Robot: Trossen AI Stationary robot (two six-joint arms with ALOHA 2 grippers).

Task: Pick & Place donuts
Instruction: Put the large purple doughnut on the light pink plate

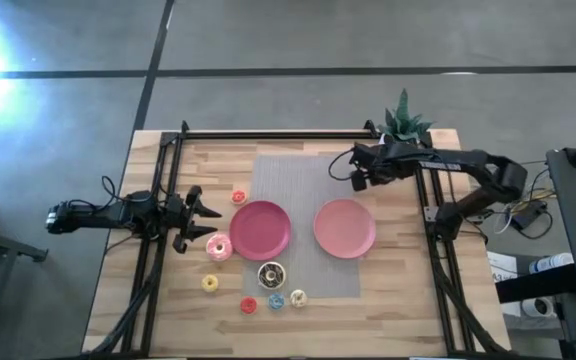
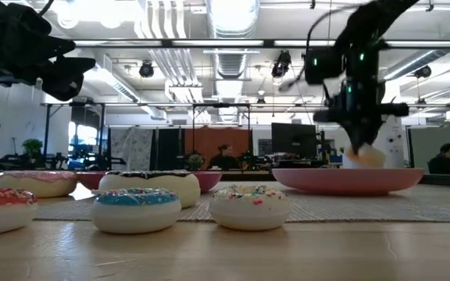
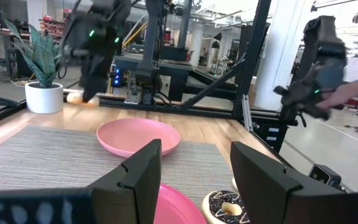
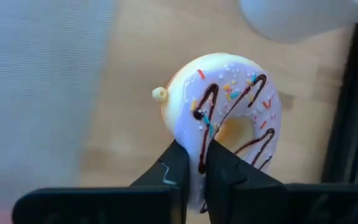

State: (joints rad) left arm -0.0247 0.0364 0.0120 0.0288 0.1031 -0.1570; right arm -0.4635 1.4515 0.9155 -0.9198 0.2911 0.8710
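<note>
One pale donut (image 4: 229,118) is pinched by the right gripper (image 4: 194,165); seven donuts are counted beside two pink plates (image 1: 286,240); the left gripper (image 3: 194,177) is spread.

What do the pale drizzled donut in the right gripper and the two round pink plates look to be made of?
The pale drizzled donut, pinched in the right gripper: probably soft matte foam or rubber with painted chocolate lines and sprinkles; its edge looks squeezed between the fingers. The two pink plates: likely smooth moulded plastic, uniform colour, faint sheen.

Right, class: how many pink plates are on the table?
2. The darker pink plate lies left on the grey mat; the paler pink plate lies beside it, right.
</note>
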